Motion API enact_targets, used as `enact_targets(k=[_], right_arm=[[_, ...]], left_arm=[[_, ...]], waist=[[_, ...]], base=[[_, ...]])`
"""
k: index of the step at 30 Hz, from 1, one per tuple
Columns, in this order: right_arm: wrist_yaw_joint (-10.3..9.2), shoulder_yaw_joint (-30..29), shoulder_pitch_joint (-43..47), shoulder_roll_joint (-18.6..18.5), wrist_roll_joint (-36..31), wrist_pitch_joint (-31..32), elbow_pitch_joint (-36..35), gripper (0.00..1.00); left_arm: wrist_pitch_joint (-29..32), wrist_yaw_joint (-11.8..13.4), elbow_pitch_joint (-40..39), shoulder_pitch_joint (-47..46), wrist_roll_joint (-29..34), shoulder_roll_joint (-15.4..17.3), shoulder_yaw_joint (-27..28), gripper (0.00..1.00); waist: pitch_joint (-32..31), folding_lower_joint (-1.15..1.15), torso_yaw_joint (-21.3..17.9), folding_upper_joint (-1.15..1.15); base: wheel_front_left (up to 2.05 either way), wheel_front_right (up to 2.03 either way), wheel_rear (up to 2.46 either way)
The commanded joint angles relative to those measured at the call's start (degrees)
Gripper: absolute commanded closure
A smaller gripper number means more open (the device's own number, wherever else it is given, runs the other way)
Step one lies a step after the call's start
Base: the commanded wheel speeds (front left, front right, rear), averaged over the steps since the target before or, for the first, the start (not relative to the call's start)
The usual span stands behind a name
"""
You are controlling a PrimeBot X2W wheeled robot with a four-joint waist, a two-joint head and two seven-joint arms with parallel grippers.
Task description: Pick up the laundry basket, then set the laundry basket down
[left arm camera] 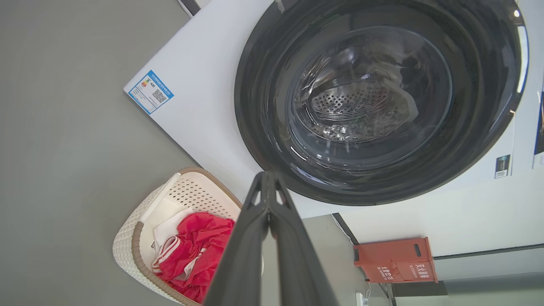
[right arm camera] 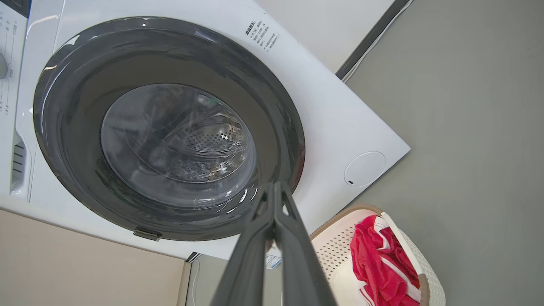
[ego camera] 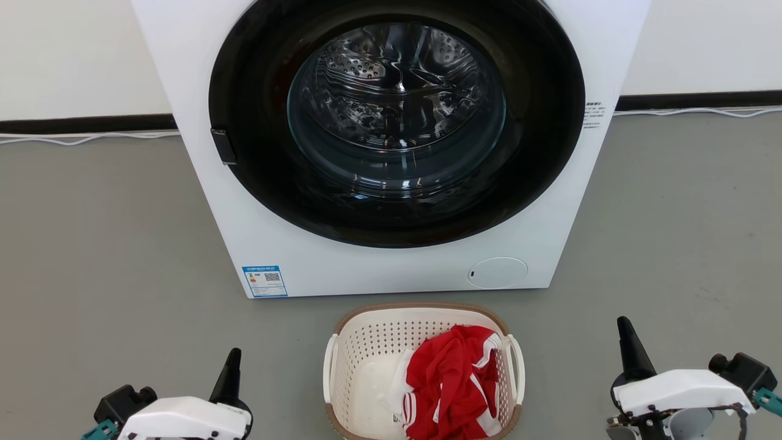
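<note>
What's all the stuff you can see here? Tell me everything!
Washing machine: one, white with a round black door, before the wall.
Laundry basket: one, cream with a brown rim, on the grey floor in front of the washing machine.
Clothes: one bundle, red and white, inside the laundry basket.
Label: one, blue, low on the washing machine's front.
Box: one, red, by the wall.
Cable: white, along the wall's foot.
Left gripper: one, dark fingers shut, left of the laundry basket.
Right gripper: one, dark fingers shut, right of it.
</note>
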Motion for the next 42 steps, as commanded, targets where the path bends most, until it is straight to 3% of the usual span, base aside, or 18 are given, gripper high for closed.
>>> enact_targets(k=[1,42], right_arm=[[0.24,0.4,-0.8,-0.2,2.0,0.7,-2.2,1.00],[0.37,-1.7,0.2,-0.2,30.8,7.4,-9.4,1.00]], left_arm=[[0.4,-1.0,-2.0,-2.3,-1.5,0.3,1.5,1.00],[6.9,-4.4,-7.7,-2.4,-22.9,-0.3,7.2,1.00]], waist=[[0.0,0.00,0.0,0.00],[1.1,0.00,1.1,0.00]], base=[[0.00,0.00,0.00],[0.00,0.00,0.00]])
